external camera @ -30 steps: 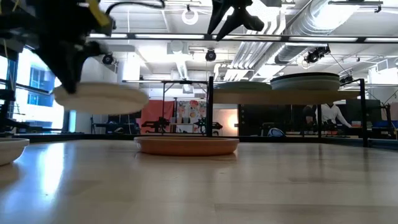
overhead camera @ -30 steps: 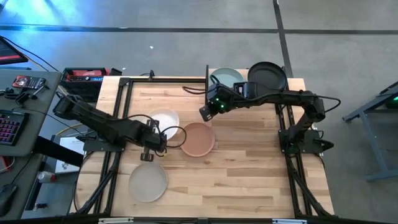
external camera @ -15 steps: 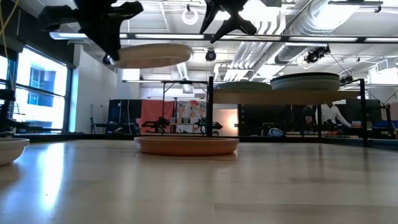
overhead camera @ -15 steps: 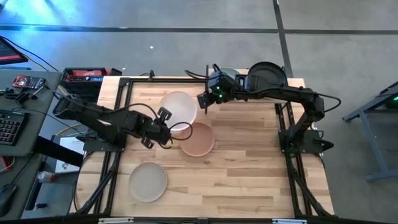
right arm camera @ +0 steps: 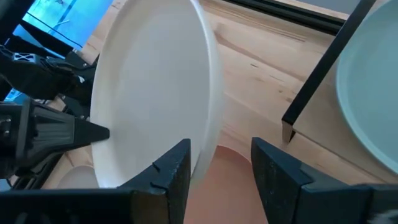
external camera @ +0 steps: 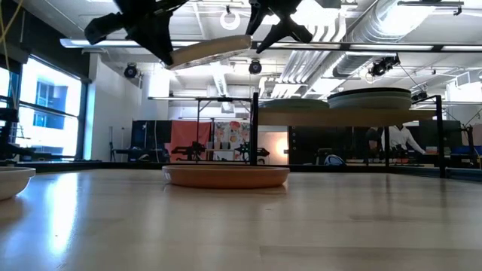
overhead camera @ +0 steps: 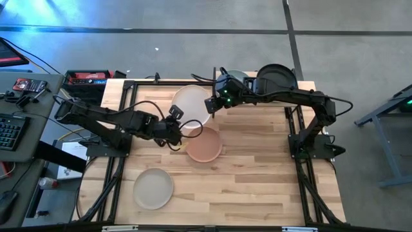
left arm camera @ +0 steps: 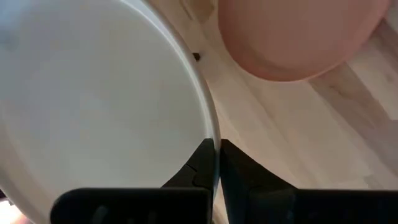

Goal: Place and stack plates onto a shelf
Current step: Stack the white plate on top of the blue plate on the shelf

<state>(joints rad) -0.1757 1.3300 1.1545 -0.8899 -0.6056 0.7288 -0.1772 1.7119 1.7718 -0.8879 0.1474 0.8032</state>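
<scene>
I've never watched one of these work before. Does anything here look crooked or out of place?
Only the white plate: the left gripper pinches its rim and holds it in the air, tilted rather than level, with the open right gripper right at its far edge. The terracotta plate and the grey plate lie flat on the table.

High view looks straight down on my table. Low view sits level at tabletop. Both wrist views look close at the white plate, perhaps also the terracotta plate.

Shelf post perhaps beside plate
</scene>
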